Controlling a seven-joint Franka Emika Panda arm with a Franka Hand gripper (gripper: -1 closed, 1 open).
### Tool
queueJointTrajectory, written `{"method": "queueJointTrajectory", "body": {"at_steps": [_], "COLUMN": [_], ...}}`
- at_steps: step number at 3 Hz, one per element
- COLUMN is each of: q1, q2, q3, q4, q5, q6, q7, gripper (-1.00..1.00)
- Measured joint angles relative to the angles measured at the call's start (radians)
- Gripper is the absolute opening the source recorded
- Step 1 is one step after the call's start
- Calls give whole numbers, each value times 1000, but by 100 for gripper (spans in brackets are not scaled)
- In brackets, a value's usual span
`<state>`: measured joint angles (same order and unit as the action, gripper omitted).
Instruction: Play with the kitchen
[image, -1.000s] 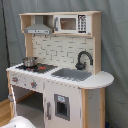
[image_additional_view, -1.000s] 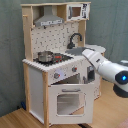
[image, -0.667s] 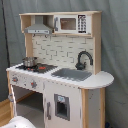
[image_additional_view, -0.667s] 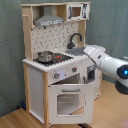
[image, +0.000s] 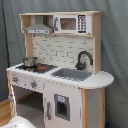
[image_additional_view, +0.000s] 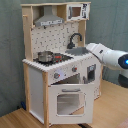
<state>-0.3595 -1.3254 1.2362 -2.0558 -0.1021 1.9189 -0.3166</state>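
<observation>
Dominating both exterior views is the kitchen (image: 60, 70), standing on the wooden floor before a grey curtain, and we place everything else against it. Our arm (image_additional_view: 107, 54) reaches in at counter height from the second exterior view's right, its white link now reaching less far across the kitchen's sink end than a second ago, covering part of the sink (image: 71, 74). We judge play is just starting. On the stovetop sits the metal pot (image_additional_view: 45, 56), untouched. Our gripper is at the kitchen's sink end, but its fingers are out of sight, so we cannot tell its state.
</observation>
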Motion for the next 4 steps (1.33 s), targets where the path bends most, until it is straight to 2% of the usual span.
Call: {"method": "queueJointTrajectory", "body": {"at_steps": [2, 4], "q1": [6, -1], "q2": [28, 95], "q3": [-59, -96], "q4": [-35, -119], "q5": [49, 117], "q6": [-72, -77], "q7": [-179, -363], "gripper": [100, 100]}}
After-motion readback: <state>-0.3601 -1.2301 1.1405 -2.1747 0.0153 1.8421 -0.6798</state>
